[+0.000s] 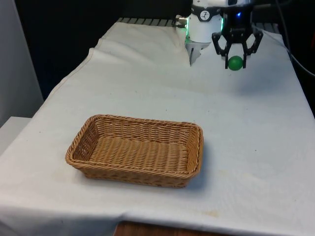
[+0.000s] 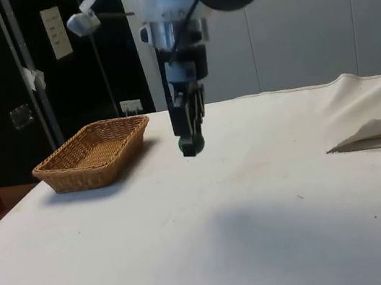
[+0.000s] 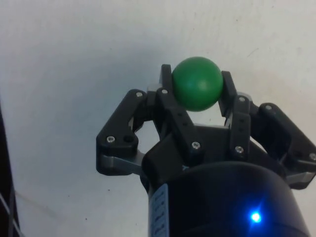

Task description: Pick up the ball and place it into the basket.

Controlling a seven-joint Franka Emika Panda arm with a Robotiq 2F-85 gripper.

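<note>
Pickup done: gripper clamped on green ball, held clear above the cloth, well apart from the wicker basket; carry across and release into basket left to do.

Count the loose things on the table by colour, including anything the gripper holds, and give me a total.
Green: 1, the small green ball, held between the black gripper's fingers.
Brown: 1, the rectangular woven wicker basket.
Total: 2.
</note>
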